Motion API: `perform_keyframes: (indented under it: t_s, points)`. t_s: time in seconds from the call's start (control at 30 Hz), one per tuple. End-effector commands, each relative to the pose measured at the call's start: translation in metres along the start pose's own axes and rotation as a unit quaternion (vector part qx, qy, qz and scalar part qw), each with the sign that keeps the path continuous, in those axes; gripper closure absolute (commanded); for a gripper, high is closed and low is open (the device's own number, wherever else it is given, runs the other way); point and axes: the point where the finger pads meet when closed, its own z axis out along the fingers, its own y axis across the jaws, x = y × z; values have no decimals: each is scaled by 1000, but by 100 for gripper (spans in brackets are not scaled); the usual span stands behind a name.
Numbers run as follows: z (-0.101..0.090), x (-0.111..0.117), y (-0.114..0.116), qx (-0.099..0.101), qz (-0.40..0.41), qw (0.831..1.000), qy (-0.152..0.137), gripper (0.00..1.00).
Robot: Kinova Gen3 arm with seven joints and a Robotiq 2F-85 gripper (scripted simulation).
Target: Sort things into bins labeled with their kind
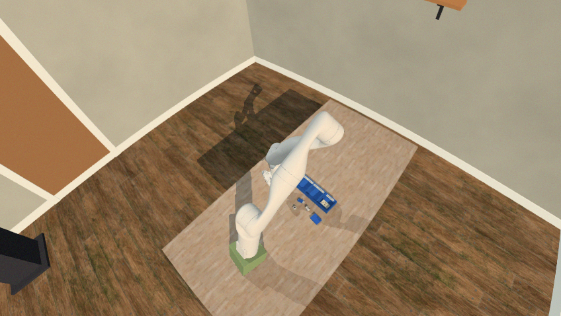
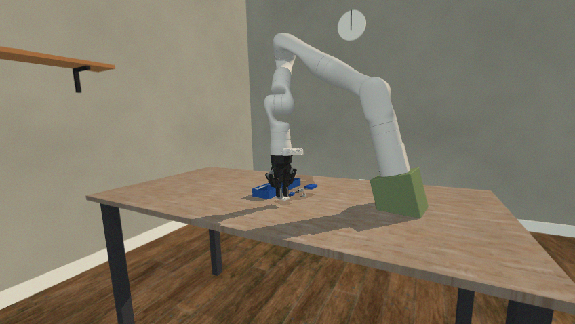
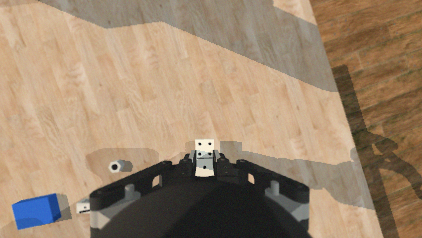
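Note:
My gripper (image 3: 204,156) is shut on a small white angle bracket (image 3: 205,152) with screw holes, a little above the table top; it also shows in the exterior view (image 2: 283,196). A small round grey spacer lies on the table to the left. A small white and grey part (image 3: 83,206) and a blue block (image 3: 36,210) lie further left. The row of blue bins (image 1: 316,193) stands on the table beside the arm; its last compartment holds a small pale part (image 1: 324,203). The bin labels are too small to read.
The table's edge (image 3: 325,75) runs close on the right of the wrist view, with floor beyond. The arm's green base (image 2: 399,193) stands on the table. Small parts (image 1: 300,203) and the blue block (image 1: 315,218) lie in front of the bins.

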Motion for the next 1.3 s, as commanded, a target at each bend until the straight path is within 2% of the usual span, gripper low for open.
perform_keyframes:
  t_s: [0.0,0.23,1.27]
  points:
    - [-13,-3,-1,-1,-2,1000,-3,79]
    - [-36,-4,-2,1,-1,1000,-5,79]
    - [-35,-4,0,-1,0,1000,-4,79]
